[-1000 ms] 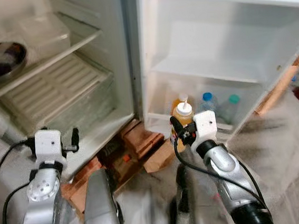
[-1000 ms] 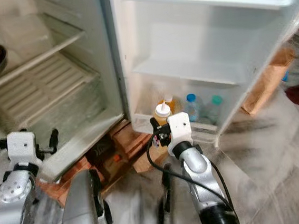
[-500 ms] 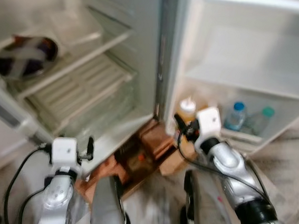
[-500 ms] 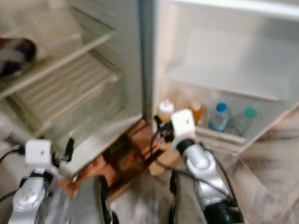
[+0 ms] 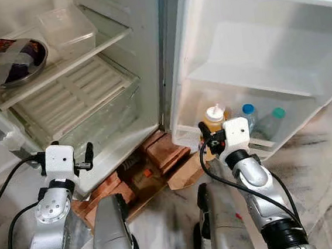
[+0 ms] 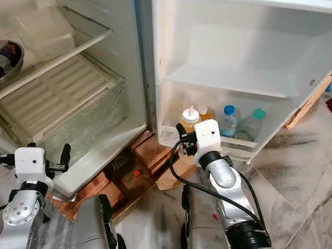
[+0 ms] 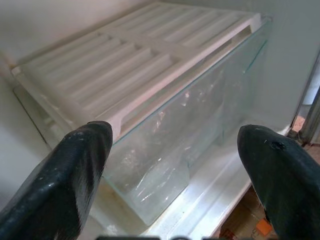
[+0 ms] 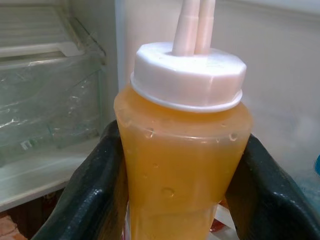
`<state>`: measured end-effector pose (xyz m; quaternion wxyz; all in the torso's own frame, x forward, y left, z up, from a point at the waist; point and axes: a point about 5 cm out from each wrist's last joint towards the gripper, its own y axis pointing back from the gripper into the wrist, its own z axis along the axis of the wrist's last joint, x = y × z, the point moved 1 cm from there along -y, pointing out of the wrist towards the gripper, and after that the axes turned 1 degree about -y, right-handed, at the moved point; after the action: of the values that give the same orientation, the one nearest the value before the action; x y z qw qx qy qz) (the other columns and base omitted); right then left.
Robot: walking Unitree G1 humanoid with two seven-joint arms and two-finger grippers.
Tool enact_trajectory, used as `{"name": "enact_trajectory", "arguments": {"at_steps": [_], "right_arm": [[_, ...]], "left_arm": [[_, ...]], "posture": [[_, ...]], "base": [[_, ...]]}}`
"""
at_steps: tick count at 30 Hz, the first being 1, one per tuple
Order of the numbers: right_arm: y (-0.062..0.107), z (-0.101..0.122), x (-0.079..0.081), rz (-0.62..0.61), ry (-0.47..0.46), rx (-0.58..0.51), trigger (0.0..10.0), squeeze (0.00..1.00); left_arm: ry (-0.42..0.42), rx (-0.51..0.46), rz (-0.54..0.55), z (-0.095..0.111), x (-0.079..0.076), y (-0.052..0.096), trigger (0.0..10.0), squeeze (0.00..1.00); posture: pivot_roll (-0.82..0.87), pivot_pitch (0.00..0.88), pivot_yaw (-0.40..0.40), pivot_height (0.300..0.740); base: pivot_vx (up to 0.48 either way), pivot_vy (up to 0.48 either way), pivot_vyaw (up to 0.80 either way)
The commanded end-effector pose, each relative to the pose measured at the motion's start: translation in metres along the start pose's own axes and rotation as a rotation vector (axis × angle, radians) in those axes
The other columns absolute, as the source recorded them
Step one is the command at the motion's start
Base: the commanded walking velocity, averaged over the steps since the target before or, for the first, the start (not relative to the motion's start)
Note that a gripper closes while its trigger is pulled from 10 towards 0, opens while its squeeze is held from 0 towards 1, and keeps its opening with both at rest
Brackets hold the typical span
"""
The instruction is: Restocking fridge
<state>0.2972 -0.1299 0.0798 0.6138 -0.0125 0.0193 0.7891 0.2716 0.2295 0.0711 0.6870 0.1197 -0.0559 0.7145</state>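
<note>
Gripping a squeeze bottle (image 8: 182,150) of orange sauce, the right gripper (image 5: 210,145) sits low in front of the open fridge door (image 5: 276,49), level with the door's bottom rack (image 5: 261,143). The right wrist view shows the two black fingers (image 8: 90,195) pressed against opposite sides of the bottle's translucent body, just below its white screw cap. The bottle stands upright: its long axis runs vertically, with the cream nozzle pointing straight up and the base hidden below the fingers. In the head views, its cap and shoulder rise above the gripper, at the left end of the rack, near the hinge side of the door. Whether its base rests on the rack or hangs just in front of it, I cannot tell.

Further along the same rack stand a blue-capped bottle (image 5: 248,114) and a green-capped bottle (image 5: 273,119), both clear and upright, the blue one nearer the gripper. A second orange bottle (image 6: 204,115) shows partly behind the held one.

The left gripper (image 5: 86,155) hovers with fingers spread apart and grasping nothing, in front of the fridge body's lower edge. Its wrist view looks between the fingers at the clear crisper drawer (image 7: 200,115) with the white slatted cover (image 7: 135,65) above it.

On the glass shelf (image 5: 77,56) above sit a metal bowl (image 5: 10,60) wrapped in film and a clear lidded container (image 5: 67,29). Under the fridge are reddish bricks (image 5: 166,154) on a marble floor (image 5: 322,162).
</note>
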Motion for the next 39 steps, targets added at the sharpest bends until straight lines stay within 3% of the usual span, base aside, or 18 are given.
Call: {"name": "enact_trajectory", "arguments": {"at_steps": [1, 11, 17, 28, 34, 37, 39], "right_arm": [[-0.002, 0.001, 0.0, -0.01, 0.021, -0.005, 10.0, 0.0], [-0.026, 0.014, -0.009, -0.044, 0.058, -0.062, 10.0, 0.0], [-0.048, 0.03, -0.018, -0.066, 0.12, -0.115, 10.0, 0.0], [-0.069, 0.046, -0.026, -0.038, 0.159, -0.145, 10.0, 0.0], [-0.077, 0.061, -0.029, -0.074, 0.28, -0.195, 10.0, 0.0], [-0.078, 0.065, -0.032, -0.084, 0.276, -0.218, 10.0, 0.0], [-0.078, 0.077, -0.035, -0.096, 0.335, -0.28, 10.0, 0.0]], "left_arm": [[-0.003, 0.0, 0.002, 0.001, 0.0, 0.002, 10.0, 0.0], [-0.02, -0.013, -0.067, 0.007, -0.007, 0.007, 10.0, 0.0], [-0.031, -0.004, -0.089, 0.01, -0.005, 0.019, 10.0, 0.0], [-0.067, -0.029, -0.104, 0.026, -0.001, 0.042, 10.0, 0.0], [-0.084, -0.01, -0.1, 0.031, 0.008, 0.051, 10.0, 0.0], [-0.086, -0.006, -0.101, 0.033, 0.009, 0.054, 10.0, 0.0], [-0.088, -0.002, -0.101, 0.033, 0.008, 0.055, 10.0, 0.0]], "posture": [[0.05, 0.159, -0.038, 0.558], [0.08, 0.218, -0.014, 0.558], [0.11, 0.289, -0.012, 0.558], [0.18, 0.392, -0.013, 0.558], [0.2, 0.425, 0.0, 0.558], [0.21, 0.432, -0.003, 0.558], [0.2, 0.434, -0.006, 0.558]], "base": [[0.0, 0.0, 0.0], [0.0, 0.0, 0.0], [0.0, 0.0, 0.0], [0.0, 0.0, 0.0], [0.0, 0.0, 0.0], [0.0, 0.0, 0.0], [0.0, 0.0, 0.0]]}}
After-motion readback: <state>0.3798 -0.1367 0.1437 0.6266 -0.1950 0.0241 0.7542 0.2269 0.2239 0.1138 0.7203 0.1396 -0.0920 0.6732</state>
